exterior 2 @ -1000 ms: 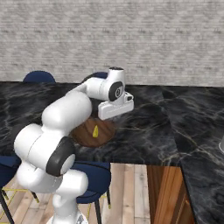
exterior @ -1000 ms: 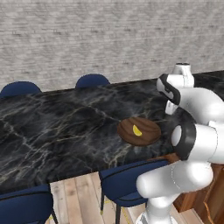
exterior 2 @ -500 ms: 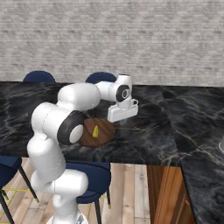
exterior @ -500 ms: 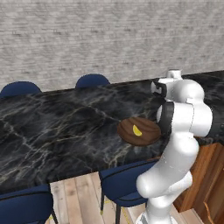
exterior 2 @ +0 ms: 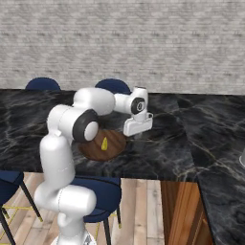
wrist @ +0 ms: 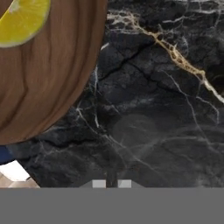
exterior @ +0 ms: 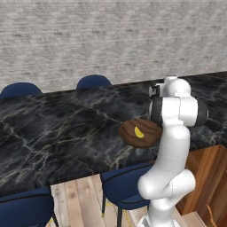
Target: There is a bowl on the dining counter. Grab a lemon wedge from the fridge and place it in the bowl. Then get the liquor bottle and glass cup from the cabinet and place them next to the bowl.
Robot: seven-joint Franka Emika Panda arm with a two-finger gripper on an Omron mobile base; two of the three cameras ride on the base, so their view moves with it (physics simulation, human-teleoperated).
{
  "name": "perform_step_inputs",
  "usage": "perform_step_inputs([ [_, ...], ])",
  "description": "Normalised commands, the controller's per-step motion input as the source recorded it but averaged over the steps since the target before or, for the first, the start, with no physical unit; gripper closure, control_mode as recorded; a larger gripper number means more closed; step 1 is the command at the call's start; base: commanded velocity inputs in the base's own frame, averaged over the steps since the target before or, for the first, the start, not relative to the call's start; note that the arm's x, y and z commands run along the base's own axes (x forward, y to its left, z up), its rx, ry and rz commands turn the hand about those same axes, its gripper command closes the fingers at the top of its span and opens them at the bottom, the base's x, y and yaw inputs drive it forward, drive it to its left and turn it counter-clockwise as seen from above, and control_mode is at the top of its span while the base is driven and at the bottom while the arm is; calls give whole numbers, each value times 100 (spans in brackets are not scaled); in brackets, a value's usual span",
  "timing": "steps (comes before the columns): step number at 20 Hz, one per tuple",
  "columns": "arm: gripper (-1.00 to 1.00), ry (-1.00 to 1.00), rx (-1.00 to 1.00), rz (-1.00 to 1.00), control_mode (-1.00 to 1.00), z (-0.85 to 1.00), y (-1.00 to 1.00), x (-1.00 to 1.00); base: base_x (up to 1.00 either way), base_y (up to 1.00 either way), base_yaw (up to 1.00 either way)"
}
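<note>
Resting in the bowl (exterior 2: 103,146) on the dining counter (exterior 2: 191,139), the lemon wedge (exterior 2: 104,142); beside it, the gripper (exterior 2: 137,136), fingers closed and empty.

Just beside the white-cased hand with its dark joints, the shallow round dark-brown wooden bowl (exterior 2: 102,146) shows warm brown grain running in curved streaks, clearest in the hand view (wrist: 48,74). Inside it lies the small bright-yellow lemon wedge (exterior: 138,132), with a paler yellow-white rim in the hand view (wrist: 22,19). Beneath the hand, the long glossy black marble dining counter (exterior 2: 191,143) carries thin white veins, one of them golden-tan (wrist: 175,54), and its side panel is warm brown wood. Beyond the hand stands a pale grey brick-patterned wall (exterior: 111,40). Deep navy-blue rounded chairs (exterior: 93,82) sit around the counter, over a light tan plank floor (exterior 2: 139,210).
</note>
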Motion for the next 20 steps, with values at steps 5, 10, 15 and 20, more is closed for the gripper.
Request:
perform_step_inputs([
  [5,100,0,2,3,-100,-43,-1,20,0,0,0],
  [10,100,0,0,1,-100,-45,0,28,0,0,0],
  [15,-100,0,0,0,-100,-42,0,9,0,0,0],
  [20,-100,-5,0,0,-100,-8,0,-5,0,0,0],
])
